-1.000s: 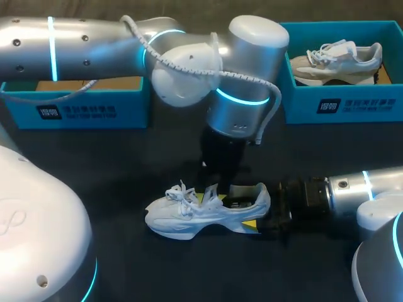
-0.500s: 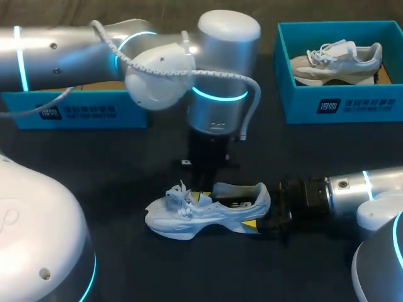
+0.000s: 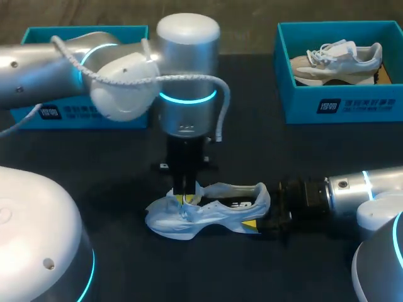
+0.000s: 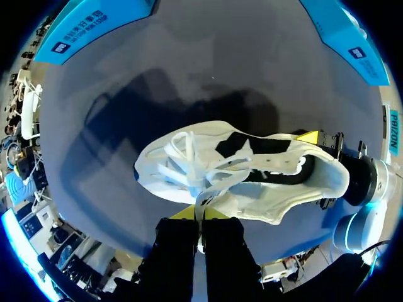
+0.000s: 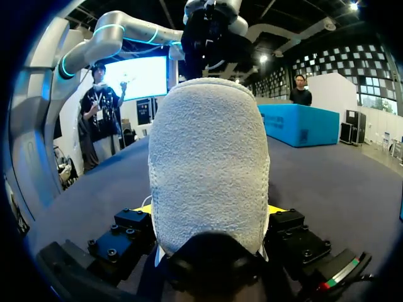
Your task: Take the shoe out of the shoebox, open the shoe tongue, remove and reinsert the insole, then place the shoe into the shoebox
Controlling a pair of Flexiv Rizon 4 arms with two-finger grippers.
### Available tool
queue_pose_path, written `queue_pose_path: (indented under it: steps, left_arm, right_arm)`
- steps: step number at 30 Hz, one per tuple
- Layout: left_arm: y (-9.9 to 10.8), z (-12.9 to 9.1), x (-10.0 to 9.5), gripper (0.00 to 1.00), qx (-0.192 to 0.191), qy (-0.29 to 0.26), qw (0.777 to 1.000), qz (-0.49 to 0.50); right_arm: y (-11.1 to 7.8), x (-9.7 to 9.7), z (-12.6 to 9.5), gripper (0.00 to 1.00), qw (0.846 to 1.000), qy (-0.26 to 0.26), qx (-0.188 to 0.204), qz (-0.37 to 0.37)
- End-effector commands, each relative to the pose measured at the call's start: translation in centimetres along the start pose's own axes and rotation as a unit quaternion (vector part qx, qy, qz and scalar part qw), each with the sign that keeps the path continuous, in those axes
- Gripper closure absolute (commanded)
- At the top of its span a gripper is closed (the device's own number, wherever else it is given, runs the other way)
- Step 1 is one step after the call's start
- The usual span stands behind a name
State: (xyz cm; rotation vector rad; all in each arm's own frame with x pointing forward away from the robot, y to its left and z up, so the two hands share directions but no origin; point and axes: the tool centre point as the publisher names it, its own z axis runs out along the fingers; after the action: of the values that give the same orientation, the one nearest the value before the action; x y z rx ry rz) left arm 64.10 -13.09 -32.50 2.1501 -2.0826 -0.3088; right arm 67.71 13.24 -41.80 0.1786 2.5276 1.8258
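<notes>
A white sneaker (image 3: 217,211) stands upright on the black table, toe toward my left. My left gripper (image 3: 187,199) points straight down onto its lace area. In the left wrist view the left gripper (image 4: 201,214) is shut, and a loop of white lace (image 4: 203,196) from the sneaker (image 4: 252,182) runs in between its yellow tips. My right gripper (image 3: 259,220) lies low along the table with a finger on each side of the heel. In the right wrist view the heel (image 5: 208,163) fills the gap of the right gripper (image 5: 210,211).
A blue shoebox (image 3: 340,104) at the back right holds a second pale shoe (image 3: 337,60). Another blue shoebox (image 3: 119,119) stands at the back left, partly behind my left arm. Bare black tabletop (image 3: 113,157) surrounds the sneaker.
My left arm has shifted left along the sneaker, from over its opening to the laces, and its fingers have closed. The right arm and the sneaker stayed put.
</notes>
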Motion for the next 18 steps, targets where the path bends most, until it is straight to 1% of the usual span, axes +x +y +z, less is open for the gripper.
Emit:
queue_pose_path:
  steps: [1, 6, 10, 18]
  left_arm:
    - [0.4, 0.2, -1.5, 1.00, 0.011, 0.133, 0.991, 0.004]
    - [0.2, 0.8, -2.1, 1.00, 0.027, 0.173, 0.984, 0.015]
    - [0.1, 1.4, -2.9, 1.00, 0.044, 0.222, 0.974, 0.034]
    - [-0.4, 2.8, -3.2, 1.00, 0.034, 0.256, 0.965, 0.051]
  right_arm:
    - [0.0, 0.1, 0.1, 1.00, 1.000, -0.001, 0.001, 0.000]
    - [0.0, 0.1, 0.1, 1.00, 1.000, -0.001, 0.001, 0.000]
    - [0.0, 0.1, 0.1, 1.00, 1.000, -0.001, 0.001, 0.000]
    - [0.0, 0.1, 0.1, 1.00, 1.000, -0.001, 0.001, 0.000]
